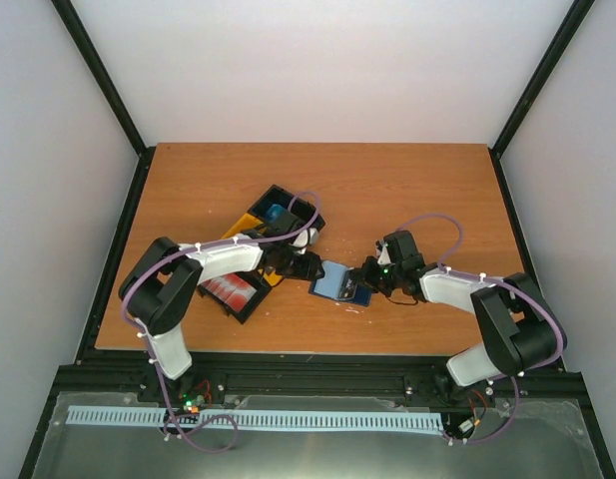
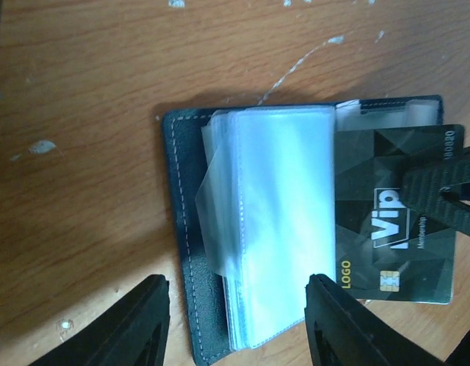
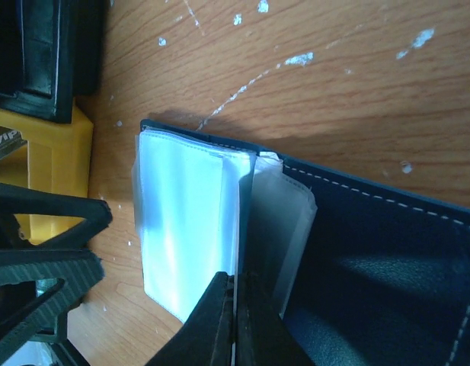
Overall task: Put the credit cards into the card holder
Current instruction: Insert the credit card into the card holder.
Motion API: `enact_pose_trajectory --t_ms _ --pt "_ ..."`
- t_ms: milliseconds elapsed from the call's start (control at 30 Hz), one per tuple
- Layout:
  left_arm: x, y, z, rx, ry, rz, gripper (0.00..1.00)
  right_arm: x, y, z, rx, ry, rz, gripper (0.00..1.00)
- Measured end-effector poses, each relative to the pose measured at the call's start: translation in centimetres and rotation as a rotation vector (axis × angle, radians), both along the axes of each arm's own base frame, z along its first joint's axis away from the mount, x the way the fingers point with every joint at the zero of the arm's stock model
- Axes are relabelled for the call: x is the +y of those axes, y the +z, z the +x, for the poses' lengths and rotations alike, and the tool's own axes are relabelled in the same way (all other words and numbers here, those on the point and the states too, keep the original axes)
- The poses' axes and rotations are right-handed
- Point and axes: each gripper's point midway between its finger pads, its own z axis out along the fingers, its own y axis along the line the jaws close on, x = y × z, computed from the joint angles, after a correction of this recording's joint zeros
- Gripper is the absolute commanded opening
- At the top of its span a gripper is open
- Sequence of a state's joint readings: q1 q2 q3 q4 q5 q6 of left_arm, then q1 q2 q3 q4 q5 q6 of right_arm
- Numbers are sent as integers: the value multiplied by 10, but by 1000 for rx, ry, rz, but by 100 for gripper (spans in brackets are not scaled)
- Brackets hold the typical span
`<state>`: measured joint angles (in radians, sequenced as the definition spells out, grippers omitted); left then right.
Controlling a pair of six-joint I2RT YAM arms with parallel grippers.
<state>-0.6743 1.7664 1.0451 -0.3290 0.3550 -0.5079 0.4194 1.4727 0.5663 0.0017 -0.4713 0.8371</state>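
Hovering my open left pincer over the card holder, right pincer shut, I should push the credit card in.

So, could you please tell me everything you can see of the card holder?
The card holder is a small dark blue wallet with pale stitching, leather-like, lying open and flat on the wooden table. Its clear plastic sleeves lie loosely fanned in the middle. A black VIP card shows against one half, at the shut right hand. The open left hand hovers over it.
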Motion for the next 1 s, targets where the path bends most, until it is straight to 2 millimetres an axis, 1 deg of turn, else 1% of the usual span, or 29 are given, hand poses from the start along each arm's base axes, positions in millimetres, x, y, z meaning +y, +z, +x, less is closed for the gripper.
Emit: enact_pose_trajectory --t_ms 267,433,700,1000 --pt "3 -23 -6 52 -6 36 34 2 0 2 -7 -27 40 3" --pt "4 -28 -6 52 -7 51 24 4 3 4 -23 -29 58 3" --pt "4 -30 -4 35 0 81 20 3 4 8 -26 -49 70 3" --pt "4 -31 -2 32 3 95 18 9 1 13 -11 -58 122 3"
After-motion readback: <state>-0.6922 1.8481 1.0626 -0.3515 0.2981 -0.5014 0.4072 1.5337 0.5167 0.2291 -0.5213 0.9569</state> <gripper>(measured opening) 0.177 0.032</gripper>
